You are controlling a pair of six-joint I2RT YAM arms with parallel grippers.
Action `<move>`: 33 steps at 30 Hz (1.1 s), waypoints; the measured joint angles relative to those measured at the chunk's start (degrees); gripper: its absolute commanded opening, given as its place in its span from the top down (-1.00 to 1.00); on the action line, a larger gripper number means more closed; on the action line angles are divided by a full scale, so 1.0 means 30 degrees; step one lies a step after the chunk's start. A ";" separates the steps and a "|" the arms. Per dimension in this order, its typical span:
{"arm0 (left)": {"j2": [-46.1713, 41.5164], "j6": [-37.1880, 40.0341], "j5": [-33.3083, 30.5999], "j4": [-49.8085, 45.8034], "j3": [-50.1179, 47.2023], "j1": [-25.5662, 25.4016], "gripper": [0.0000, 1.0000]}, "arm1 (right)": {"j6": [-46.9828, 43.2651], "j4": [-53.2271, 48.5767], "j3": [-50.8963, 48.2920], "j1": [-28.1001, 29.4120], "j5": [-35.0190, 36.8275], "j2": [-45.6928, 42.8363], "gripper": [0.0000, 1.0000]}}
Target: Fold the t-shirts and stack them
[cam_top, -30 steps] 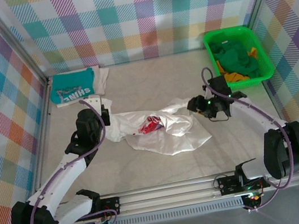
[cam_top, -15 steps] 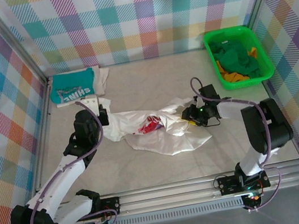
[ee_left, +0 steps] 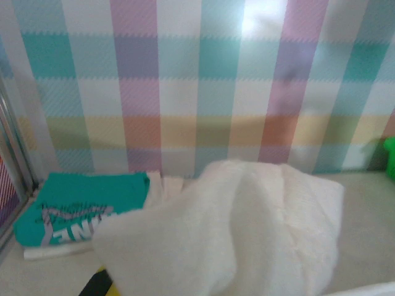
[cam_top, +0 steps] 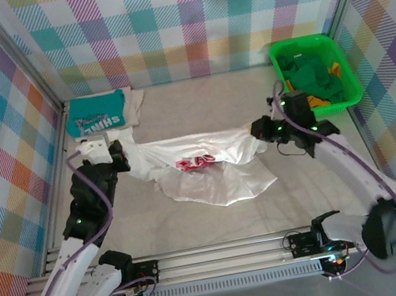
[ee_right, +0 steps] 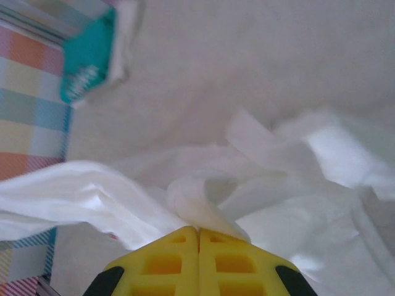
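Pinching white tee [cam_top: 210,172] at mid-frame with left gripper [cam_top: 111,151] and right gripper [cam_top: 257,129], both pressed together on cloth, stretching it across. Risking a slip from the right's thin pinch, letting the cloth crumple. Leaving teal tee [cam_top: 97,113] folded, upper left.

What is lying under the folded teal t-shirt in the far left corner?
A white cloth lies under the teal t-shirt; its edges stick out on the right and near sides. The rest is covered, so I cannot tell what garment it is.
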 measured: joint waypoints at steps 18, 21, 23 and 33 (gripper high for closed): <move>0.1166 0.5391 0.5581 -0.8510 1.5883 0.0029 1.00 | -0.3322 -0.9471 1.2218 -0.0124 0.5406 -0.6149 1.00; 0.3213 0.6105 0.6994 -1.0193 1.8302 0.0029 1.00 | -0.3803 -0.9865 1.3500 -0.0124 0.6470 -0.5880 1.00; 0.4707 0.6615 0.7898 -1.0870 1.9067 0.0029 1.00 | -0.4087 -0.9894 1.3573 -0.0124 0.7198 -0.5333 1.00; 1.6116 0.7606 1.3384 -0.9471 1.9577 0.2965 0.44 | -0.4182 -0.5100 1.0156 -0.1581 0.8357 0.4087 0.99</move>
